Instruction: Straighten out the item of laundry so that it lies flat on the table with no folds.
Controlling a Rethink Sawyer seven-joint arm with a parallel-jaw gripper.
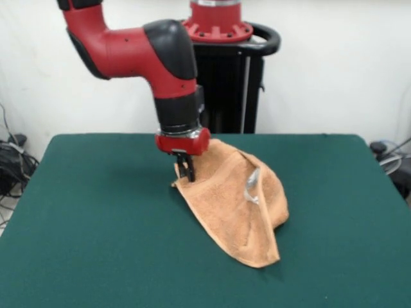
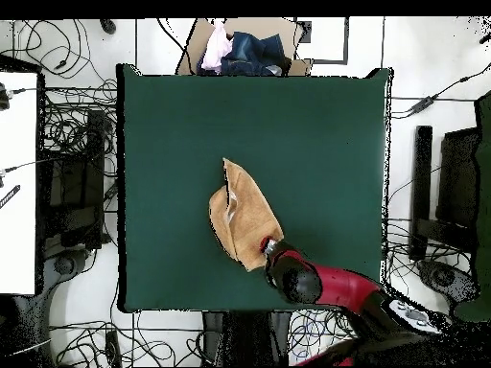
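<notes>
Towel (image 1: 234, 205) corner under hand (image 1: 186, 172), rest crumpled alongside.

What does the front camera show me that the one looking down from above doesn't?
Only the front view shows the gripper meeting the towel's corner and how the cloth is humped and folded. Only the overhead view shows the whole table and a box of clothes past its far edge. Both show the red arm over the folded orange towel on the green table.
</notes>
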